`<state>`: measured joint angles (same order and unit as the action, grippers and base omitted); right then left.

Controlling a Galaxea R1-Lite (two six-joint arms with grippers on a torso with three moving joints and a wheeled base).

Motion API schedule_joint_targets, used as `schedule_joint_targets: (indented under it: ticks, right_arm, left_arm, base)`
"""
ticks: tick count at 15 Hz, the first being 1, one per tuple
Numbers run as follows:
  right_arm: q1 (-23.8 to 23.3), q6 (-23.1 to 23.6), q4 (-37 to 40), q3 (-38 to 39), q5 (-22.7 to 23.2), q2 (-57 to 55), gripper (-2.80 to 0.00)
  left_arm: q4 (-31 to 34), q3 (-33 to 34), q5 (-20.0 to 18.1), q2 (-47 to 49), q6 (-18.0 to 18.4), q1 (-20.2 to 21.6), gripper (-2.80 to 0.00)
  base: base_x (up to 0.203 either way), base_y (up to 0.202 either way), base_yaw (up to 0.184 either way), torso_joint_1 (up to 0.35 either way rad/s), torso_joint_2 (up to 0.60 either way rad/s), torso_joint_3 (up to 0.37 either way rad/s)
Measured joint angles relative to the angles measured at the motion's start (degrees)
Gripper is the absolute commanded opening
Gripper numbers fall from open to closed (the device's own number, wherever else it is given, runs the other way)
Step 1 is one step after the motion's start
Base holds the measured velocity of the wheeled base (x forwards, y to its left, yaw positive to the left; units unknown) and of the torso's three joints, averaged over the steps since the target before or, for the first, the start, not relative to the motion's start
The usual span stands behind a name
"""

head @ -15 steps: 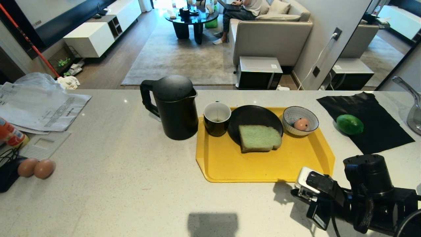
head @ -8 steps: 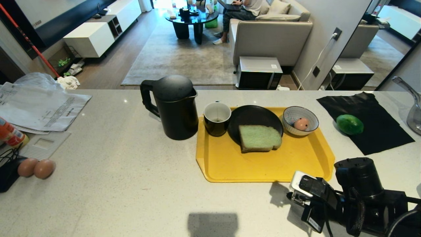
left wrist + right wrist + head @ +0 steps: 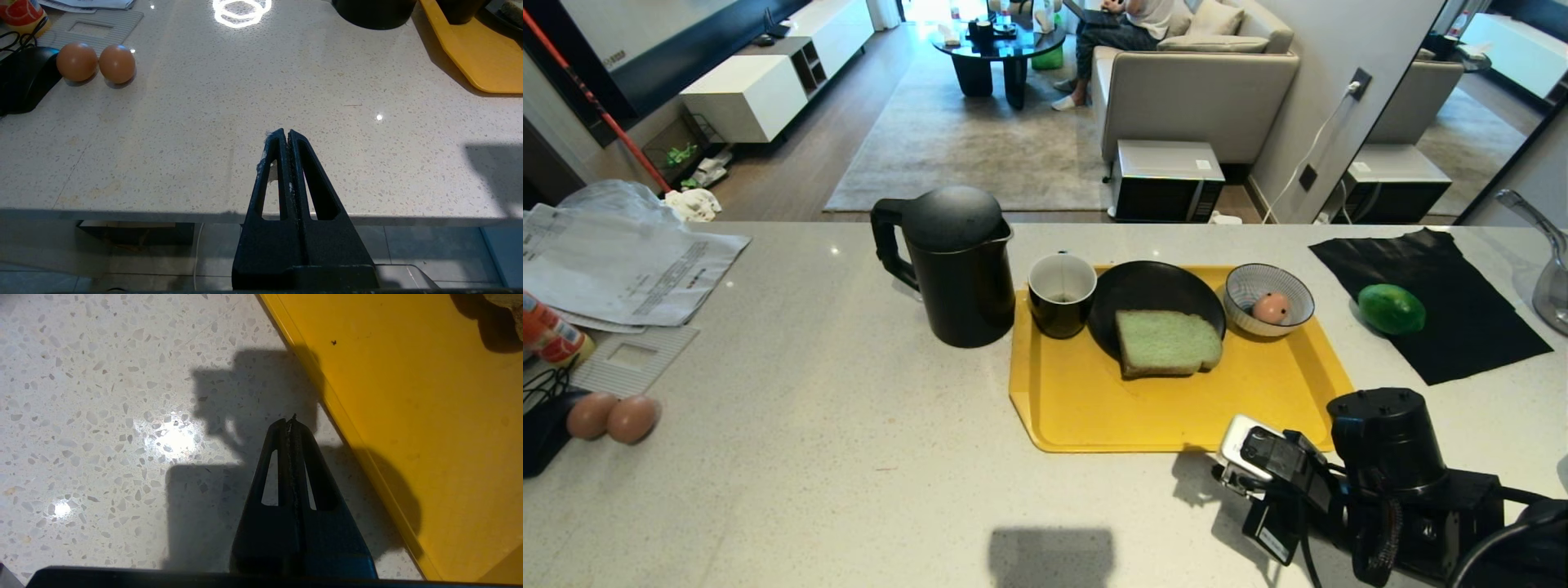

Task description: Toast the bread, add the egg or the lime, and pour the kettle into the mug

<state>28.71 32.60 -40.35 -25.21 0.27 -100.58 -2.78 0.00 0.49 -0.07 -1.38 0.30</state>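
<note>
The pale green bread (image 3: 1168, 341) lies on a black plate (image 3: 1147, 287) on the yellow tray (image 3: 1094, 408). Left of the plate stands the black mug (image 3: 1062, 294), and the black kettle (image 3: 960, 265) is just off the tray beyond it. The pinkish egg (image 3: 1271, 308) rests in a striped bowl (image 3: 1246, 286). The lime (image 3: 1391, 309) lies on a black cloth to the right. My right arm (image 3: 1388, 457) hovers at the tray's near right corner. Its gripper (image 3: 291, 420) is shut and empty over the counter beside the tray edge (image 3: 359, 441). My left gripper (image 3: 284, 132) is shut and empty at the counter's near edge.
Two plain brown eggs (image 3: 611, 416) sit at the left by a black device (image 3: 24, 77), with papers (image 3: 621, 261) and a bottle (image 3: 547, 335) behind them. A black cloth (image 3: 1462, 278) and a glass vessel (image 3: 1552, 286) are at the right. A person sits on a sofa far behind.
My right arm has slid left along the near side of the counter, closer to the tray's front corner. The tray's things and the left gripper have stayed put.
</note>
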Motion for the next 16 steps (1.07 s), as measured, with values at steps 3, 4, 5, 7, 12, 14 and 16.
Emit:
schedule_joint_targets:
  ticks: [3, 4, 5, 7, 12, 14, 16]
  right_arm:
    - [0.2, -0.1, 0.0, -0.1, -0.3, 0.2, -2.80]
    - [0.3, -0.4, -0.1, -0.1, -0.5, 0.3, -2.80]
    - [0.4, -0.7, -0.1, -0.1, -0.6, 0.4, -2.80]
    - [0.5, -0.9, -0.4, 0.0, -0.7, 0.5, -2.80]
    - [1.5, -0.9, -4.2, 1.1, -1.6, 0.1, -2.80]
    - [1.6, -0.9, -4.2, 1.2, -1.6, 0.2, -2.80]
    - [1.6, -0.9, -4.3, 1.9, -1.5, 0.5, -2.80]
  left_arm:
    - [0.0, 0.0, 0.0, 0.0, 0.0, 0.0, -2.80]
    - [0.0, 0.0, 0.0, 0.0, 0.0, 0.0, -2.80]
    - [0.0, 0.0, 0.0, 0.0, 0.0, 0.0, -2.80]
    - [0.0, 0.0, 0.0, 0.0, 0.0, 0.0, -2.80]
    - [0.0, 0.0, 0.0, 0.0, 0.0, 0.0, -2.80]
    - [0.0, 0.0, 0.0, 0.0, 0.0, 0.0, -2.80]
    - [0.0, 0.0, 0.0, 0.0, 0.0, 0.0, -2.80]
  base:
    - [0.000, 0.000, 0.000, 0.000, 0.00, 0.000]
    - [0.000, 0.000, 0.000, 0.000, 0.00, 0.000]
    - [0.000, 0.000, 0.000, 0.000, 0.00, 0.000]
    - [0.000, 0.000, 0.000, 0.000, 0.00, 0.000]
    - [0.000, 0.000, 0.000, 0.000, 0.00, 0.000]
    - [0.000, 0.000, 0.000, 0.000, 0.00, 0.000]
    - [0.000, 0.000, 0.000, 0.000, 0.00, 0.000]
